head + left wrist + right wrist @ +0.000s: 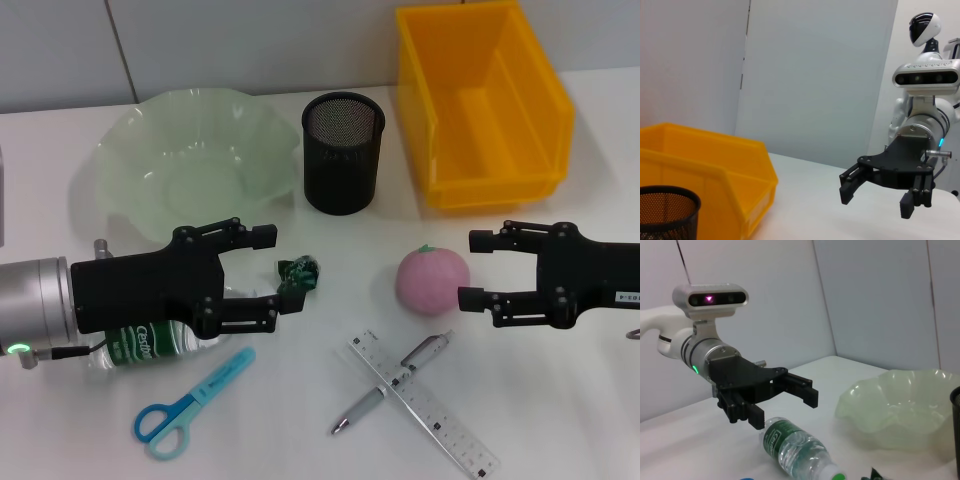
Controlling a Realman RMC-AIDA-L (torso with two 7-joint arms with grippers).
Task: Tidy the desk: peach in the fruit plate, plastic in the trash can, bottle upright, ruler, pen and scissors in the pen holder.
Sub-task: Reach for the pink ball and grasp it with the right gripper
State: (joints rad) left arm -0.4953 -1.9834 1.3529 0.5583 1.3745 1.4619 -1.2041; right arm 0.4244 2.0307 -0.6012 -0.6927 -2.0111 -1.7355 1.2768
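**Both grippers wide apart, nothing held**

We see our left gripper [268, 278] spread wide above the lying clear plastic bottle [150, 343]. Our right gripper [478, 270], equally spread, hovers just beside the round pink peach [432, 281] on the white desk [560, 420].

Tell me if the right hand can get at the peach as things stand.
Probably yes. The right hand is open beside the peach, with bare desk between them; the pen and ruler lie nearer the robot, out of the way.
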